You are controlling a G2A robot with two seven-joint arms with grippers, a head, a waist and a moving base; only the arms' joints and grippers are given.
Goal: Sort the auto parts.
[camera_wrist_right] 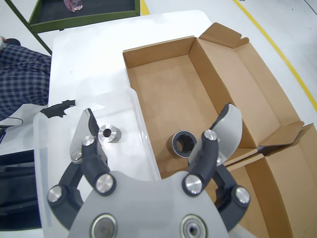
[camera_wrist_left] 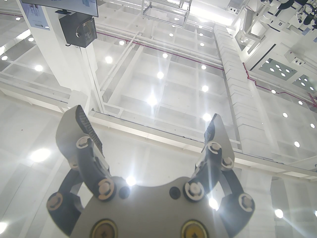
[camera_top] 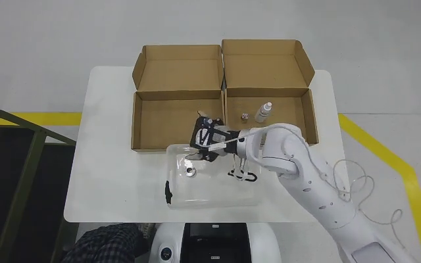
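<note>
Between one clear tray (camera_top: pixel 197 202) and two cardboard boxes (camera_top: pixel 137 121), the top view shows the right gripper (camera_top: pixel 201 133); at the left wrist the left gripper (camera_wrist_left: pixel 147 115) gapes empty; at the right wrist spread, empty jaws face one black ring (camera_wrist_right: pixel 183 146) (inside a box) and one silver cylinder (camera_wrist_right: pixel 109 134) in the tray, which may roll if pinched carelessly.

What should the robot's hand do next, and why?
Probably shift the right gripper over the clear bin and lower it toward the silver cylinder. The gripper is open and empty, the black ring already lies in the cardboard box, and the cylinder sits unsorted in the bin.
</note>
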